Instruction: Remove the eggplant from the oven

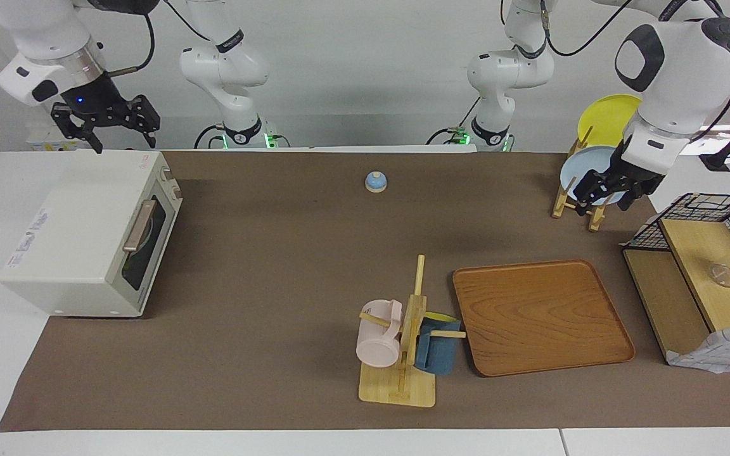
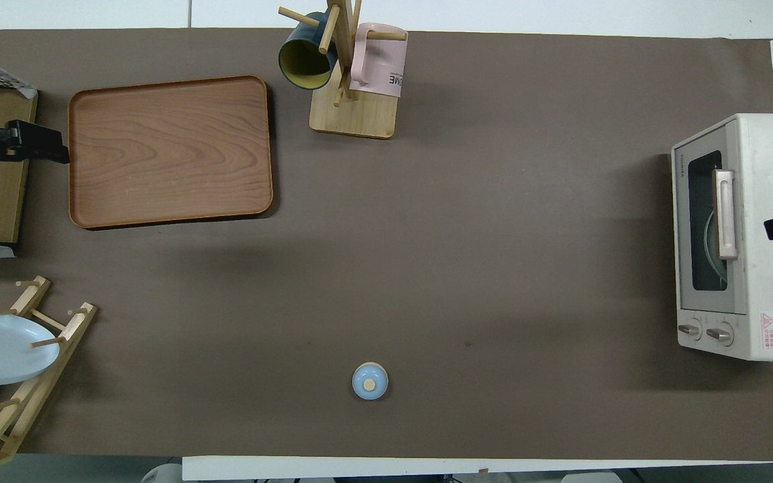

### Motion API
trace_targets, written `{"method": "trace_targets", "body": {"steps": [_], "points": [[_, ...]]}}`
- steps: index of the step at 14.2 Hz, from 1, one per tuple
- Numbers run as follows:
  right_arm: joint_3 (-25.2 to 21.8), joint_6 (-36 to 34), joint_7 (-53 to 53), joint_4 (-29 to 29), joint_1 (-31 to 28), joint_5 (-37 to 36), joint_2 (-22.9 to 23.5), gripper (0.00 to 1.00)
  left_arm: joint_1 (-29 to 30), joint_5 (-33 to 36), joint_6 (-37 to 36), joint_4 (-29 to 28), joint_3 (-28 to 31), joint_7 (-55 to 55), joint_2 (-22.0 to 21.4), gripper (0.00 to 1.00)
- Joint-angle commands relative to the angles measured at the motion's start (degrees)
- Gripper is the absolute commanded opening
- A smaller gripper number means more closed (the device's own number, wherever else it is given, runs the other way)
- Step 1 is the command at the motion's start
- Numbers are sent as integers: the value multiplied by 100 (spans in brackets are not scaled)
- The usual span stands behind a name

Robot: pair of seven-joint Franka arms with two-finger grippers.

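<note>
While the oven [image 1: 89, 234] sits shut at the right arm's end of the table, the eggplant cannot be seen, presumably inside behind the dark glass. Above its top hangs the right gripper [image 1: 106, 126], fingers spread and empty, likely poised for the handle. Farther along, a pink mug [image 2: 378, 60] shows letters "ME". The left gripper [image 1: 612, 187] waits by the plate rack [image 1: 577, 190]; its jaws I cannot tell.

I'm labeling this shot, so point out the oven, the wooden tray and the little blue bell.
oven [image 1: 80, 234]: facing view, cream top panel.
wooden tray [image 1: 539, 313]: facing view, bare middle of its floor.
blue bell [image 2: 370, 381]: overhead view, its dome.
</note>
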Motion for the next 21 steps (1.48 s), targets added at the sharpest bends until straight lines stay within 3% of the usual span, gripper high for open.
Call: {"method": "trace_targets", "body": {"steps": [1, 8, 9, 10, 12, 13, 16, 21], "points": [[28, -81, 110, 111, -70, 59, 60, 100, 14, 77, -26, -41, 1, -51, -69, 100], [1, -72, 48, -3, -79, 155, 7, 100, 14, 77, -26, -32, -8, -51, -78, 100], [-7, 198, 31, -352, -27, 155, -123, 90, 14, 77, -26, -41, 1, -51, -78, 100], [27, 740, 40, -860, 17, 94, -368, 56, 14, 77, -26, -32, -8, -51, -69, 100], [28, 1332, -21, -1522, -26, 85, -459, 13, 14, 77, -26, -32, -8, -51, -69, 100], [28, 1708, -135, -1672, -61, 85, -302, 3, 14, 77, -26, -41, 1, -51, -69, 100], [10, 2326, -163, -1727, -79, -501, 235, 0, 14, 77, -26, -41, 1, -42, -78, 100], [10, 2442, -162, -1849, -219, -671, 464, 0, 14, 77, -26, -41, 1, -51, -78, 100]]}}
